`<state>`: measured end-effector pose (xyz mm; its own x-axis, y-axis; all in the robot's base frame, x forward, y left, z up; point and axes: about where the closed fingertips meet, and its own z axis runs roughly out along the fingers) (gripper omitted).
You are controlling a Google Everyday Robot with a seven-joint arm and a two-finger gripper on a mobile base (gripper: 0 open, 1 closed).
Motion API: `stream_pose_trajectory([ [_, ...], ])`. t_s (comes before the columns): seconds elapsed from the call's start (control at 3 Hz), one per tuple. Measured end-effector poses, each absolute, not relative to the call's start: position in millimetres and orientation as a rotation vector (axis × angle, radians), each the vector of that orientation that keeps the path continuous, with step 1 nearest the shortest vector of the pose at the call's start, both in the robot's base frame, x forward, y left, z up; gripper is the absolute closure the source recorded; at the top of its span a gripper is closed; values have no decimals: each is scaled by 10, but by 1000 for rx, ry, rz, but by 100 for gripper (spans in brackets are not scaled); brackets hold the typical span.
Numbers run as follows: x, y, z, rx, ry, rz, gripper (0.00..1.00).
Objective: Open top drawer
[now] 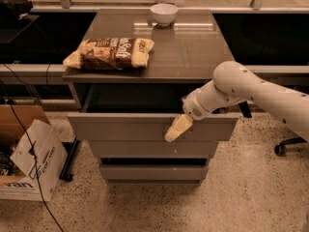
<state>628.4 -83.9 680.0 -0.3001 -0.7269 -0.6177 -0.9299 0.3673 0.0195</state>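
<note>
The top drawer (120, 127) is pulled out from the grey cabinet, its flat grey-brown front well forward of the two drawer fronts below and its dark box open behind it. My gripper (175, 129) hangs from the white arm coming in from the right. Its cream fingers (177, 127) point down and left and lie over the upper right part of the drawer front, just below its top edge.
On the cabinet top (193, 57) lie a brown snack bag (110, 52) at the left and a white bowl (163, 13) at the back. A cardboard box (29, 163) and cables stand on the floor at the left. A chair caster (280, 150) is at the right.
</note>
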Motion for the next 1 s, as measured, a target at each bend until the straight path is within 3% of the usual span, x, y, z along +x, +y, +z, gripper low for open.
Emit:
stream_pose_trajectory([
  [0.33,6178,-891,6735,-1422,2158,532,0],
  [1.0,5864,-968,6663,-1405,2233,582,49],
])
